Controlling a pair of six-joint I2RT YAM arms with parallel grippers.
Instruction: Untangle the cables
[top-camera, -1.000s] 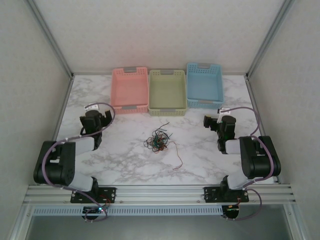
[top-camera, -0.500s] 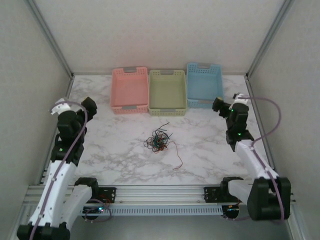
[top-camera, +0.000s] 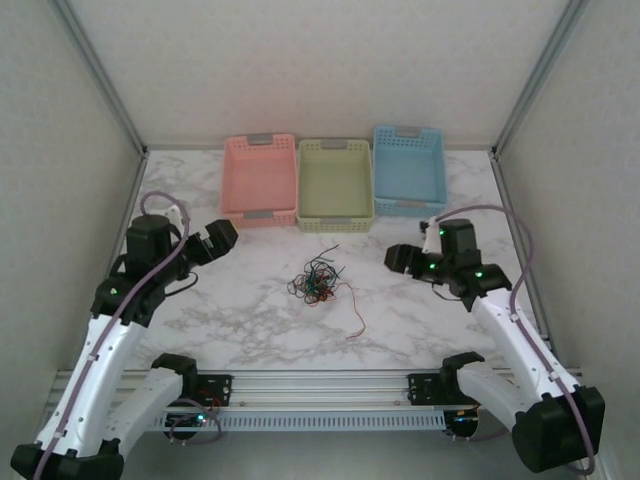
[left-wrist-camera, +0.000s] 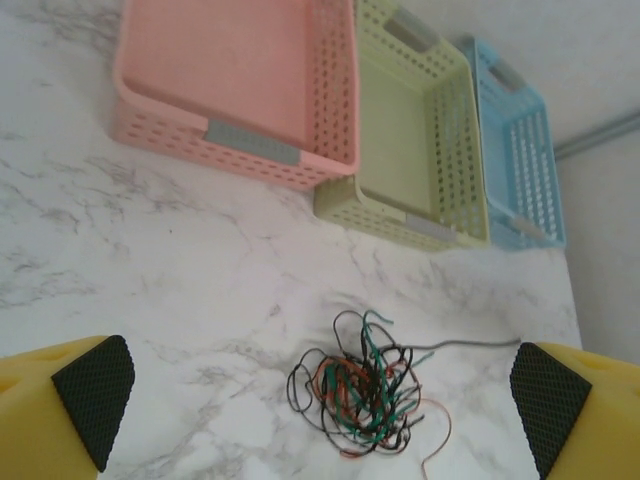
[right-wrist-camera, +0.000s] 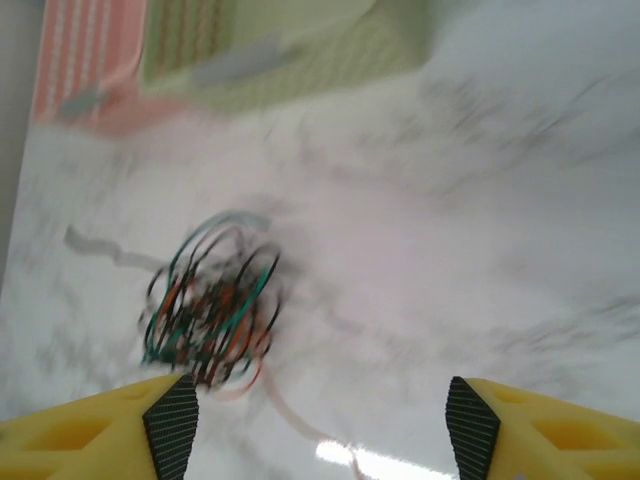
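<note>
The pads of the left gripper stand wide apart with nothing between them, and the pads of the right gripper are also parted and bare (that view is blurred, but the gap is plain). Both grippers are raised off the marble table, the left over its left part and the right over its right part, each turned inward. Between them, well apart from both, the cables lie in a loose clump of green, red and dark strands about midway across the table. One reddish strand trails toward the near edge. Along the far edge stand a pink basket, a green basket and a blue basket, side by side.
</note>
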